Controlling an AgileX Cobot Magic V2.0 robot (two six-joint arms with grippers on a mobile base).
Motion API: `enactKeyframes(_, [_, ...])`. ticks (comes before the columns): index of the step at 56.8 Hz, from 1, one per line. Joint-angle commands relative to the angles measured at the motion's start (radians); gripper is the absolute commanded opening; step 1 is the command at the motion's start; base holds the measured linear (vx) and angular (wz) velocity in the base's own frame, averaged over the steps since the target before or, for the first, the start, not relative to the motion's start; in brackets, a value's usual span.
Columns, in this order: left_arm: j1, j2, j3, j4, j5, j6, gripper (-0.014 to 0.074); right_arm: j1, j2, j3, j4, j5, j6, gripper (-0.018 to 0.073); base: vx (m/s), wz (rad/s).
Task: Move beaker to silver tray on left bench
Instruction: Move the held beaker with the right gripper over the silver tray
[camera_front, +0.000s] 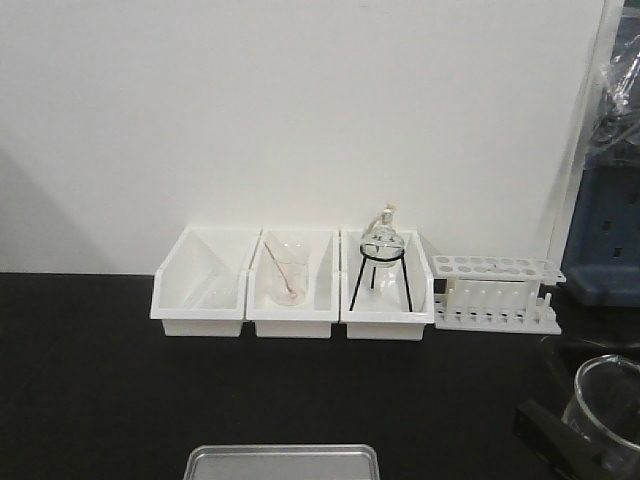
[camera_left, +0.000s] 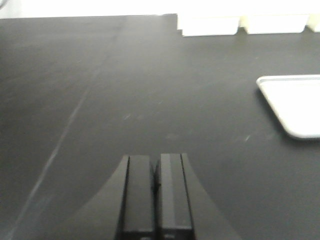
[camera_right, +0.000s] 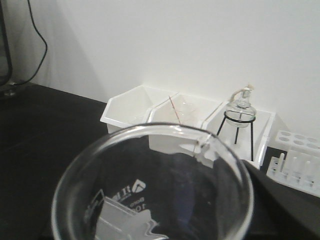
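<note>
The right gripper (camera_front: 572, 446) clasps the beaker (camera_front: 610, 395), well right of the silver tray (camera_front: 283, 463); set-down remains. The left gripper (camera_left: 156, 197) is clenched, empty.

- Silver tray (camera_front: 283, 462): near part cut off by the front view's lower edge.
- Beaker (camera_front: 612, 405): right side and base cut off there; its printed markings are unreadable.
- Blue object (camera_front: 605, 240), far right: unidentifiable.
</note>
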Motion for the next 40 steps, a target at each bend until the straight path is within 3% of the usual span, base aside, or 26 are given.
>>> enactKeyframes(1, [-0.006,-0.016,0.028,-0.002,-0.077,-0.001,0.0001,-0.003,-0.005,-0.032,-0.046,0.029,0.002,-0.0006,0.19,-0.25])
enactKeyframes(36, [-0.006,-0.016,0.028,-0.002,-0.077,-0.001,0.0001,-0.003,-0.005,-0.032,-0.045,0.027,0.002,-0.0006,0.06,-0.08])
enactKeyframes(40, [-0.006,-0.016,0.028,-0.002,-0.077,-0.001,0.0001,-0.003,0.058,-0.035,-0.038,0.085,0.024,-0.0004,0.0,0.0])
